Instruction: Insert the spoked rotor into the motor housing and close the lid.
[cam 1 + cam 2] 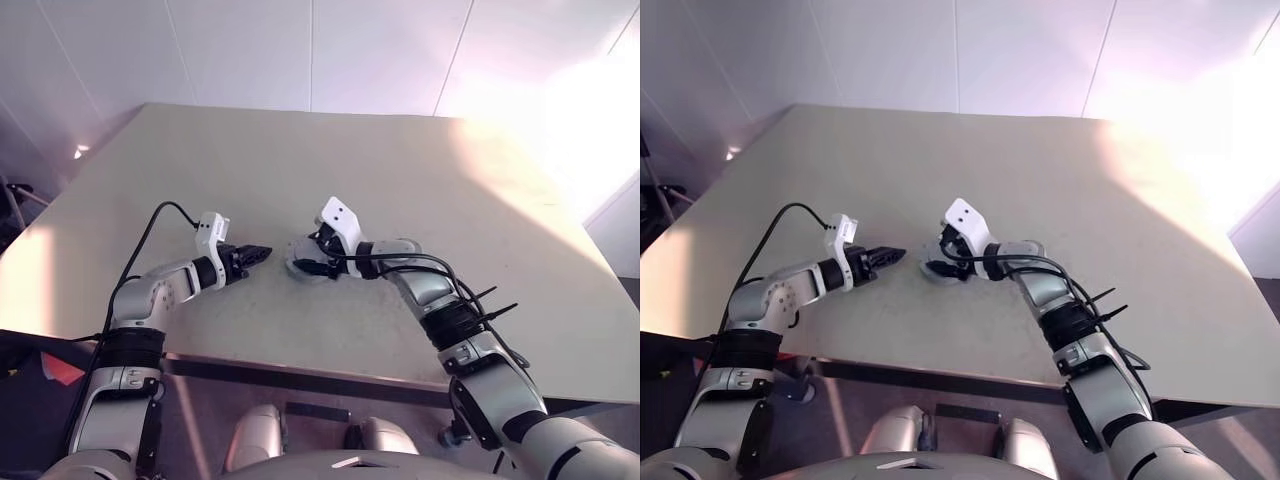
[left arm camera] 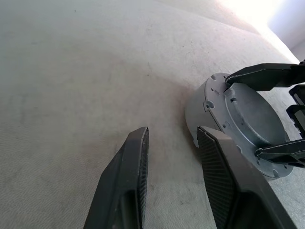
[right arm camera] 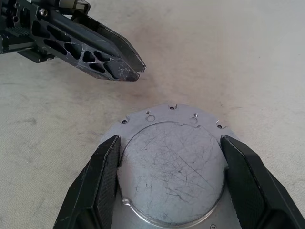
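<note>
Grey metal, the motor housing [image 3: 171, 174] is sitting closed-face-up on the counter [image 1: 400, 170], the right gripper [image 3: 169, 183] holding its jaws around its raised centre, seemingly steadying it, while the left gripper [image 2: 174, 176], part-open and empty, is hovering just beside the housing.

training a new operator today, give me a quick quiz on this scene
1. True or false: the left hand is open and empty.
2. Which hand is over the round grey metal part? A the left hand; B the right hand; C neither.
3. What does the part stand on?

Key: 1 true; 2 B; 3 the table.
</note>
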